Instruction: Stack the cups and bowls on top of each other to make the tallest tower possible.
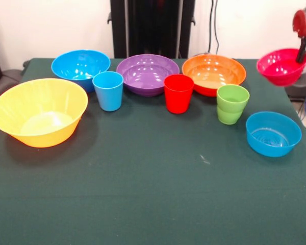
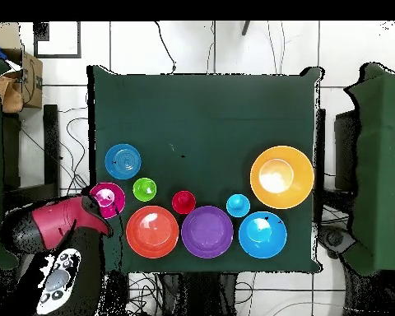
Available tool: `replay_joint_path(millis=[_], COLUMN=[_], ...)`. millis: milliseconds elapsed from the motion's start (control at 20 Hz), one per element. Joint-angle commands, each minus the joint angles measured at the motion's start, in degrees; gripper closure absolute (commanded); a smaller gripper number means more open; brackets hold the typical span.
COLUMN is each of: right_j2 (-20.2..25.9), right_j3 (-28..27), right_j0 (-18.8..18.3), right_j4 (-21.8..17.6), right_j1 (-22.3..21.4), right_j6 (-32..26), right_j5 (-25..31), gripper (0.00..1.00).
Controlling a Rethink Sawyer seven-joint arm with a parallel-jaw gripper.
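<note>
My gripper (image 1: 301, 55) (image 2: 96, 212) is shut on the rim of the small magenta bowl (image 1: 279, 66) (image 2: 108, 199) and holds it tilted in the air at the table's right edge. On the green cloth a back row holds the large blue bowl (image 1: 80, 65) (image 2: 262, 234), purple bowl (image 1: 147, 74) (image 2: 207, 232) and red-orange bowl (image 1: 213, 74) (image 2: 152, 231). In front of them stand the light blue cup (image 1: 108, 91), red cup (image 1: 178, 93) and green cup (image 1: 232, 104). The very large yellow-orange bowl (image 1: 39, 112) sits left, the small blue bowl (image 1: 273, 133) right. Nothing is stacked.
The green-covered table (image 1: 153, 199) stretches bare toward the camera in the front view. A cardboard box (image 2: 16, 82) and a white device (image 2: 57, 280) lie off the table in the overhead view.
</note>
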Motion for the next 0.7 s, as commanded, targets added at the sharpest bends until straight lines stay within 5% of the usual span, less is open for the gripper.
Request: replay_joint_path(millis=[50, 700], right_j2=[7.0, 13.4], right_j3=[2.6, -5.0], right_j0=[-7.6, -22.7], right_j4=[-0.8, -8.0], right_j1=[-7.3, -6.7], right_j6=[-4.4, -17.9], right_j5=[14.8, 22.8], gripper=[1.0, 1.0])
